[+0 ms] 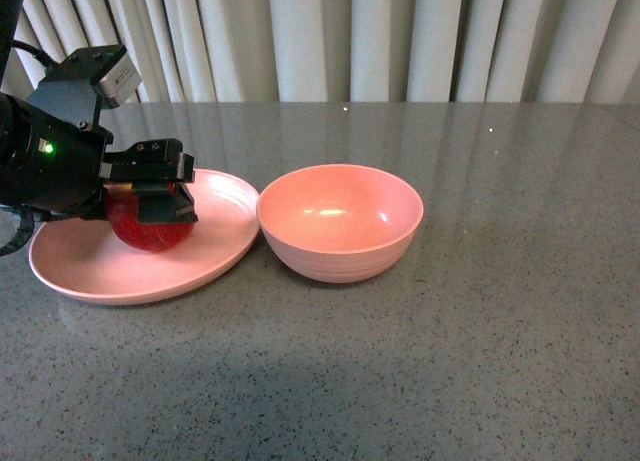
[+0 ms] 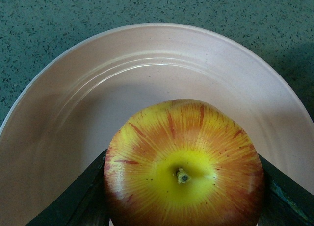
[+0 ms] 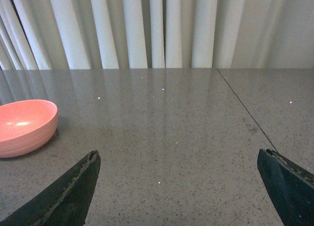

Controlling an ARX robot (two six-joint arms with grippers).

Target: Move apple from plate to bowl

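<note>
The red apple (image 1: 148,231) sits low over the flat pink plate (image 1: 215,246) at the left of the table; whether it touches the plate I cannot tell. My left gripper (image 1: 152,203) is shut on it from above. In the left wrist view the apple (image 2: 184,164) shows its yellow stem dimple, with dark fingers (image 2: 73,199) pressed to both sides and the plate (image 2: 147,69) behind. The deep pink bowl (image 1: 340,221) stands just right of the plate, with nothing in it. My right gripper (image 3: 179,160) is open over bare table, with the bowl (image 3: 24,125) off to one side.
A grey speckled tabletop (image 1: 480,341) stretches to the right and front. White pleated curtains (image 1: 350,36) hang along its far edge. A thin seam (image 3: 245,113) runs across the table in the right wrist view.
</note>
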